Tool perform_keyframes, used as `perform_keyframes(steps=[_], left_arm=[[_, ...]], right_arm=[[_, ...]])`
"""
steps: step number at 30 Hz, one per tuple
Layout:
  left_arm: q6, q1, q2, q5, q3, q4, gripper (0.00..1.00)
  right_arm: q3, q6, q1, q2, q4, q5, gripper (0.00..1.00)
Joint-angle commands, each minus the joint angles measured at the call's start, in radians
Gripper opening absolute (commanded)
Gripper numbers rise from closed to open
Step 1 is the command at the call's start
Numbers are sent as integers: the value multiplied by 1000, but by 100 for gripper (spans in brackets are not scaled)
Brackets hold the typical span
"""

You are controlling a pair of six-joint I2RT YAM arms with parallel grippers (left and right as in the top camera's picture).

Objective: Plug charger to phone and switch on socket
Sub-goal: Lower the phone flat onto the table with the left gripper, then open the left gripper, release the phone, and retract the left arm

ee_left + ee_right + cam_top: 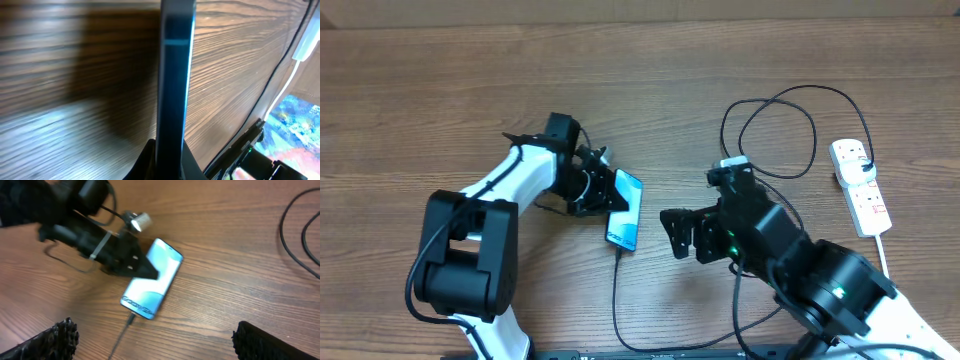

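On the wooden table (420, 80), left claw (609, 193) clamps the phone (630, 216); right claw (675, 235) gapes nearby

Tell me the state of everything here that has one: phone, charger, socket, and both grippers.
phone: screen lit, held by one edge.
charger: connector tip at the phone's lower end, apparently plugged in.
socket: switch position too small to tell.
left gripper: shut on the phone.
right gripper: open, empty.
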Motion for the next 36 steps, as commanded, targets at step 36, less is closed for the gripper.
perform_keyframes(steps=[36], left_arm=[[-12,49,-6,-351,-233,213,27]], right_arm=[[19,2,-6,120,167,11,100]])
